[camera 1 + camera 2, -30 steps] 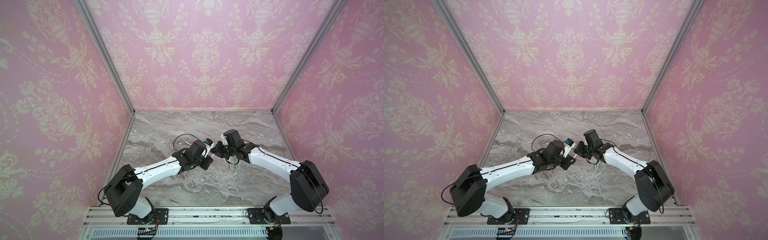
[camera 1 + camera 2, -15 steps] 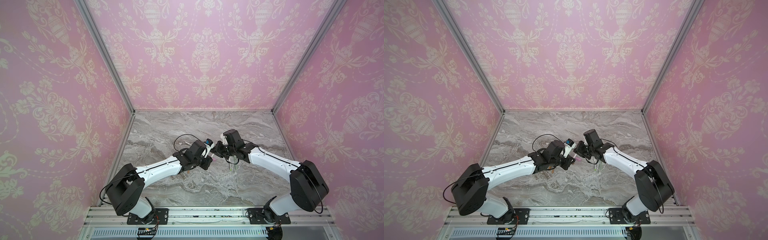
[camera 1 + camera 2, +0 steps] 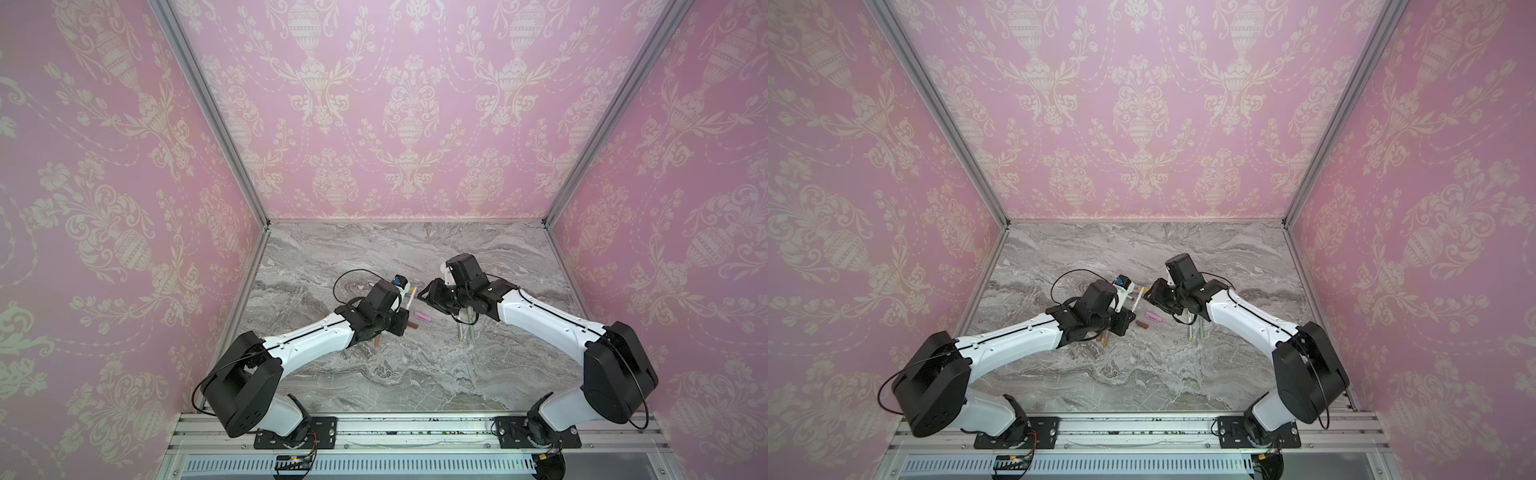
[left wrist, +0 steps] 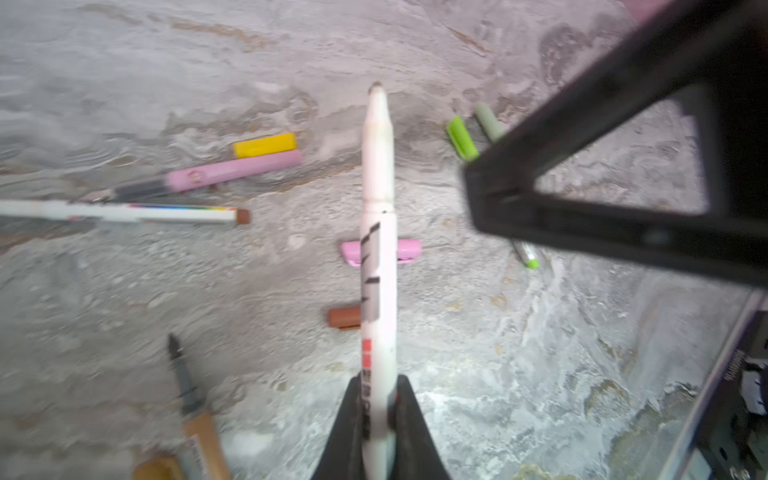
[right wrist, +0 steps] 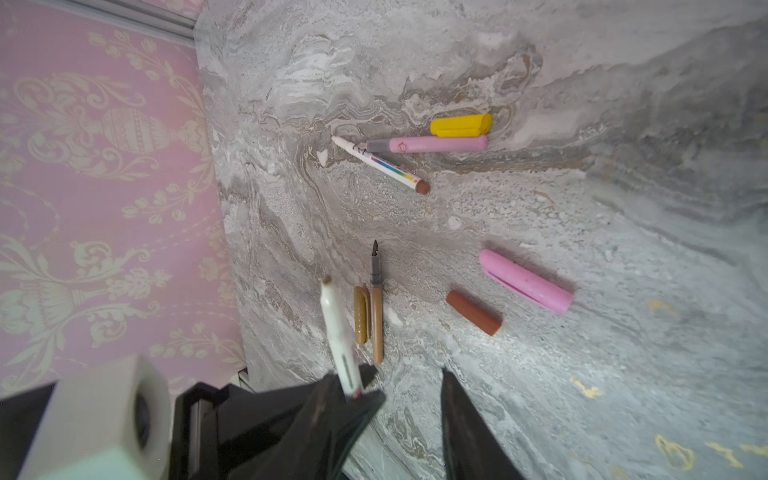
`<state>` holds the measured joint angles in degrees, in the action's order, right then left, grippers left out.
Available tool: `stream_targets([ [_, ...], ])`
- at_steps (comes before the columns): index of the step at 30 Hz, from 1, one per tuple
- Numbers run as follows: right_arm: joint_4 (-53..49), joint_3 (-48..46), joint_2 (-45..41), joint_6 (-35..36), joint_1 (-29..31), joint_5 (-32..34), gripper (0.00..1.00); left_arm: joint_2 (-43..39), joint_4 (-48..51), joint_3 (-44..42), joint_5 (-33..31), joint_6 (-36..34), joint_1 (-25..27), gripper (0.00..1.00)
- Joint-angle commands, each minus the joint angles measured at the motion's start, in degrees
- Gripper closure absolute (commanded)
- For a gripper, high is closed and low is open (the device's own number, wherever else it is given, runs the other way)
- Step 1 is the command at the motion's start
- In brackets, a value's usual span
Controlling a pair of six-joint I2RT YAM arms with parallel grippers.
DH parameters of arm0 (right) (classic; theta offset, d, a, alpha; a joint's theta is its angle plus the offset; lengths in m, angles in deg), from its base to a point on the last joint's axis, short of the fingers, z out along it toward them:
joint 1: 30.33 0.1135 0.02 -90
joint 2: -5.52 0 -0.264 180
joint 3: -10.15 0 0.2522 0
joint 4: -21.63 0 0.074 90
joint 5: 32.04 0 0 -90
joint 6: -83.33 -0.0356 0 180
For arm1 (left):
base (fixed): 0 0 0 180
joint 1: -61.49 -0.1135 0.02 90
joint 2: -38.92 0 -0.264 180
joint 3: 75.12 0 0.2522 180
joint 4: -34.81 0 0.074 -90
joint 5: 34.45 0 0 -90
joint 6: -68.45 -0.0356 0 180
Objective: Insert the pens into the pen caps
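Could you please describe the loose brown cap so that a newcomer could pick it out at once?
On the grey marble table, look near the middle, where a loose pink cap lies. Just beside it, not touching, is the brown cap. It is reddish brown and shorter than the pink one, and unlike the tan cap it touches no pen.

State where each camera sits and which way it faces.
Top view: high over the arm bases, looking down at the marble table; left arm and right arm show.
Top view: alongside, same aim, pink wall behind; both arms show.
Left wrist: looks along the shut left claw gripping the white pen.
Right wrist: looks down past the open right claw.
Both wrist views share the pink cap.
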<state>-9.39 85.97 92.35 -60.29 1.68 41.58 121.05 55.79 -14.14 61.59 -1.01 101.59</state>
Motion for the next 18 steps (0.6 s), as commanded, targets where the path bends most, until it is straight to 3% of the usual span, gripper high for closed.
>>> stream_targets([
  [1, -9.0, 6.6, 0.9, 6.4, -0.3, 3.7, 0.54, -4.3, 3.0, -2.1, -4.1, 3.9, -3.7, 1.00],
  [9, -27.6, 29.0, 17.6, 17.2, -1.2, 5.8, 0.47, -9.8, 4.7, -4.0, -3.1, 3.4, -8.7, 1.00],
  [18, -25.7, 43.0, 34.6, 12.7, -1.3, 0.0, 0.43, -12.2, 3.3, -4.9, -2.6, 3.6, -9.9, 1.00],
])
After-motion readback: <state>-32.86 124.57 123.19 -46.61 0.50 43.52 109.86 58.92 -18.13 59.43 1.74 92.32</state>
